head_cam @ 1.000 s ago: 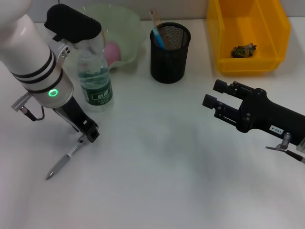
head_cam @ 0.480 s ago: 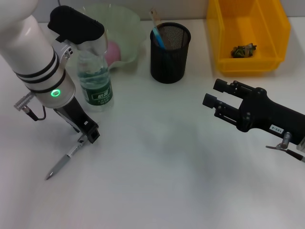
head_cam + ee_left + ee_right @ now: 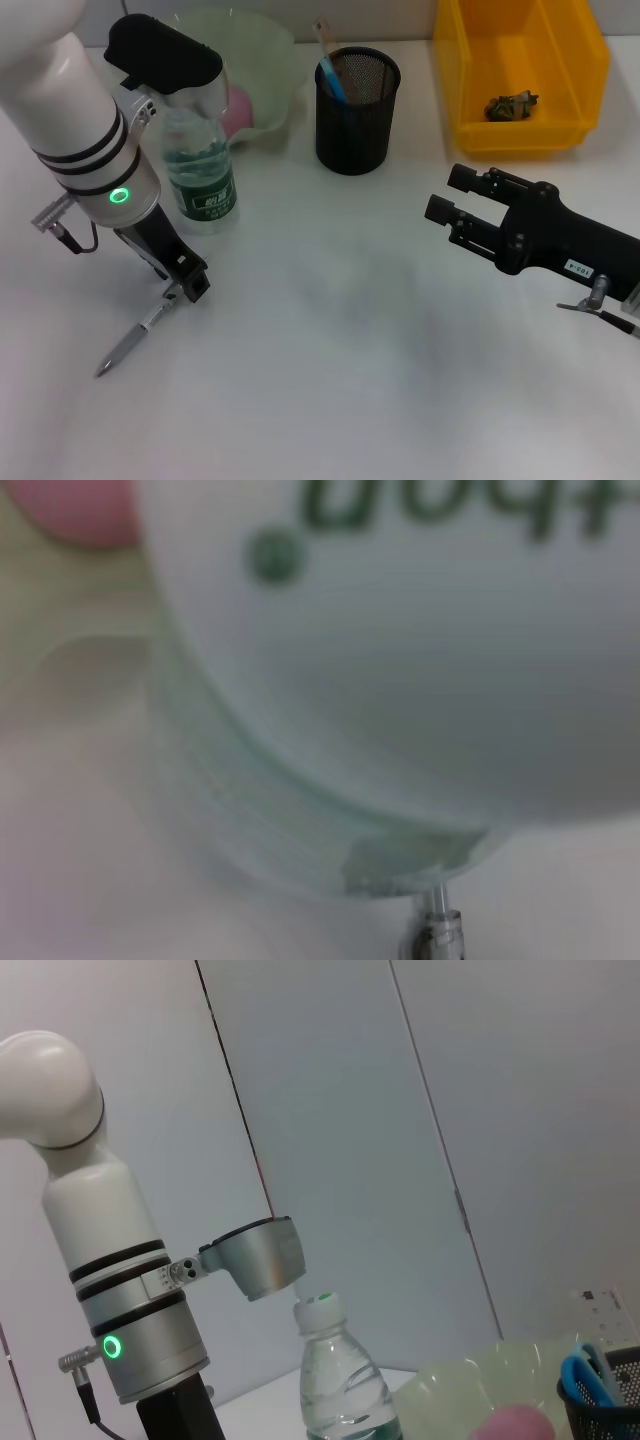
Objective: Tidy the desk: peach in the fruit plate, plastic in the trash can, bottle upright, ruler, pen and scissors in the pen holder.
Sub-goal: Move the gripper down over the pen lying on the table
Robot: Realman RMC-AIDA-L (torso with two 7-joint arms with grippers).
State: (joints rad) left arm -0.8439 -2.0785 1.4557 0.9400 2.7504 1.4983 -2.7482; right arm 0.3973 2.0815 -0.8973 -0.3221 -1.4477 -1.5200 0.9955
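Left gripper [image 3: 183,287] is down on the desk, still open around the pen's [image 3: 135,335] upper end, its tip resting on the table. Close, lift straight, clear the bottle [image 3: 200,170], then swing to the holder [image 3: 357,97]. Right gripper [image 3: 448,195] hovers, fingers apart.

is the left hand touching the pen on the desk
Touching. In the head view the left hand is down on the upper end of the pen, with no gap between them; the pen's tip rests on the desk.

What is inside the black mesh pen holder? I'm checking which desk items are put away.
The pen holder shows blue scissors handles and a thin ruler-like stick poking out; the mesh hides their lower parts.
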